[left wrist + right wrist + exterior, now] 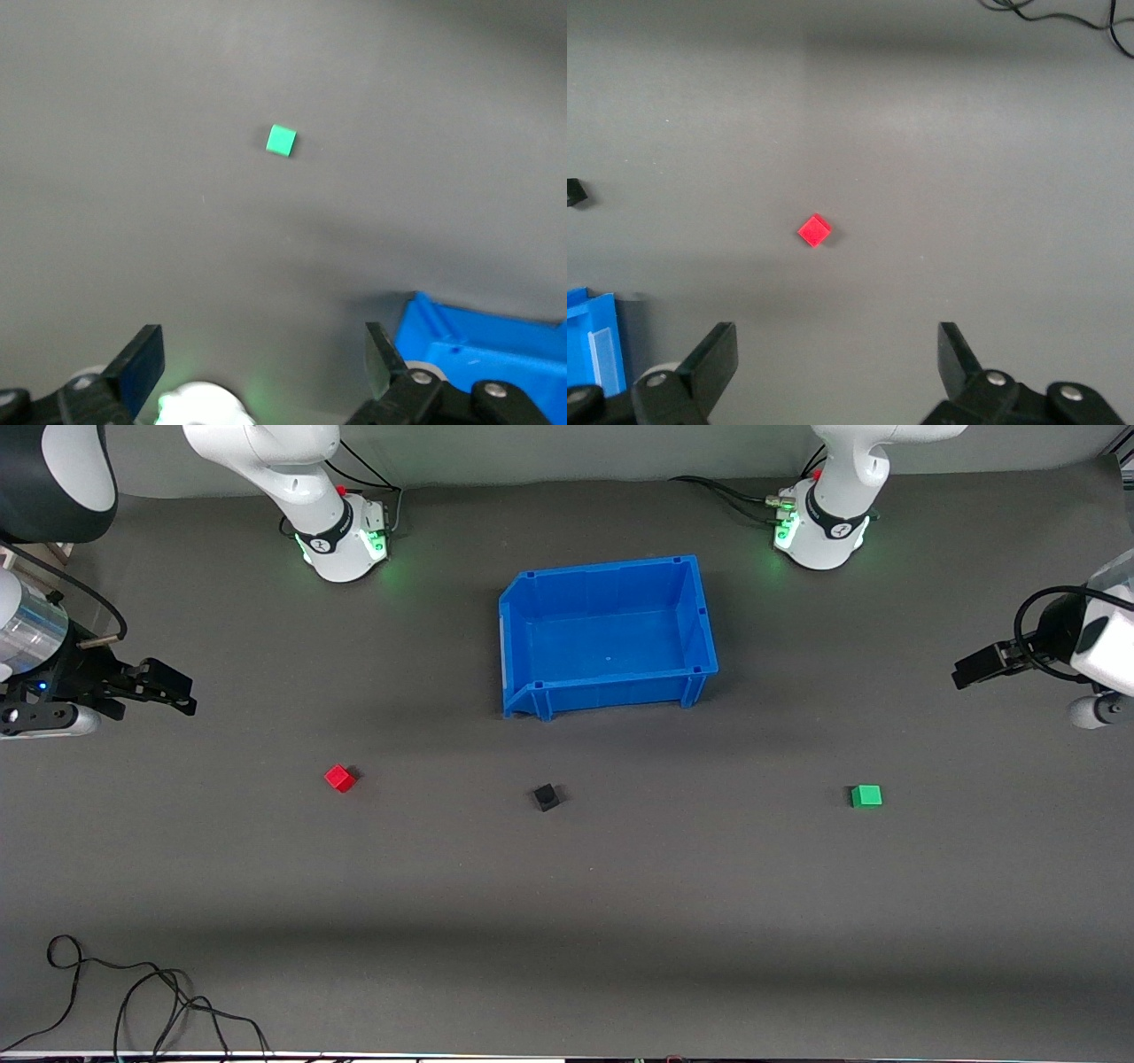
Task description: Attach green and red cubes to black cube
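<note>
Three small cubes lie apart on the grey table. The red cube (339,778) lies toward the right arm's end and also shows in the right wrist view (815,231). The black cube (546,797) lies in the middle, nearer the front camera than the bin; its edge shows in the right wrist view (574,192). The green cube (866,795) lies toward the left arm's end and shows in the left wrist view (281,140). My right gripper (177,691) is open and empty at its end of the table. My left gripper (966,669) is open and empty at its end.
An empty blue bin (611,691) stands mid-table between the arm bases, farther from the front camera than the cubes. Its corner shows in both wrist views (478,341) (594,345). A black cable (133,992) lies near the front edge at the right arm's end.
</note>
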Controlling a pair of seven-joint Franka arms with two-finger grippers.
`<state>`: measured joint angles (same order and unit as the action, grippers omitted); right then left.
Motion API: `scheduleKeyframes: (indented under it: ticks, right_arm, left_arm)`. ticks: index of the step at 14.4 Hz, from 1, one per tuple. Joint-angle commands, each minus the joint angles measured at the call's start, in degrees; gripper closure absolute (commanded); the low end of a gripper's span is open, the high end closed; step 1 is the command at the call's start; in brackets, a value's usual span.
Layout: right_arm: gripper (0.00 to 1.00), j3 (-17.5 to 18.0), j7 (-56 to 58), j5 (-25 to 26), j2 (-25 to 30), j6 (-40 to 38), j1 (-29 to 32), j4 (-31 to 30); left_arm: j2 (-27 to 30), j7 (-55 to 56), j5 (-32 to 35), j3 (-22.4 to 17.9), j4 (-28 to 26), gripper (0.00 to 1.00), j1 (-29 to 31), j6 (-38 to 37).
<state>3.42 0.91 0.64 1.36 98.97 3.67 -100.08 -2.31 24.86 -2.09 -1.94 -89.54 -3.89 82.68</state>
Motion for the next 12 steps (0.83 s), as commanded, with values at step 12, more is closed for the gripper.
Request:
scheduleKeyframes:
  ticks: [12]
  right_arm:
    - [0.0, 0.0, -44.0, 0.1, -1.7, 11.8, 5.3, -14.6]
  left_arm:
    - [5.6, 49.3, -17.2, -0.2, -21.7, 0.0, 10.4, 17.7]
